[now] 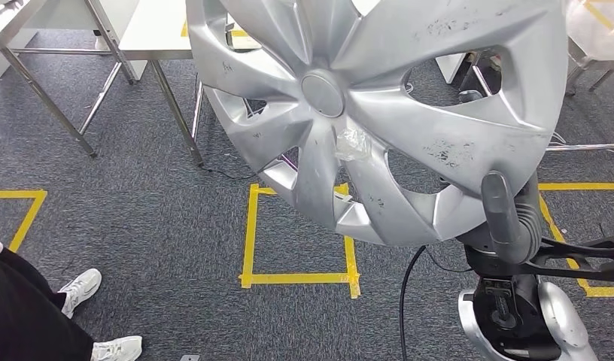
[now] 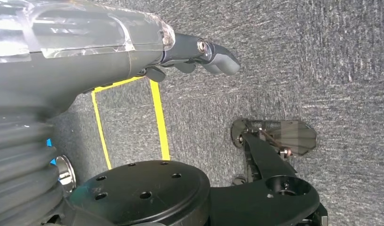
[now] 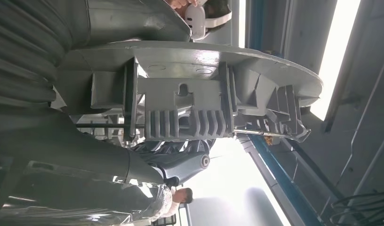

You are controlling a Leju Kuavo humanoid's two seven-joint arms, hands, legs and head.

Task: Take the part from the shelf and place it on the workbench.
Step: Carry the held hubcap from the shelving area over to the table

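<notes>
Grey carpet [image 1: 138, 218] marked with yellow tape squares [image 1: 298, 278] is lying beneath us; a person's shoes [image 1: 82, 289] are standing at far left, and metal-legged surfaces [image 1: 150, 34] behind. Our left hand [image 2: 199, 54] is hanging over the floor, fingers loosely curled on nothing. We are carrying the part, a silver wheel cover [image 1: 379, 113], raised and tilted at centre. Our right hand [image 1: 503, 214] is gripping its lower rim, thumb over the face, fingers behind. We judge it light, stiff, slippery and wide, best held at the rim.
</notes>
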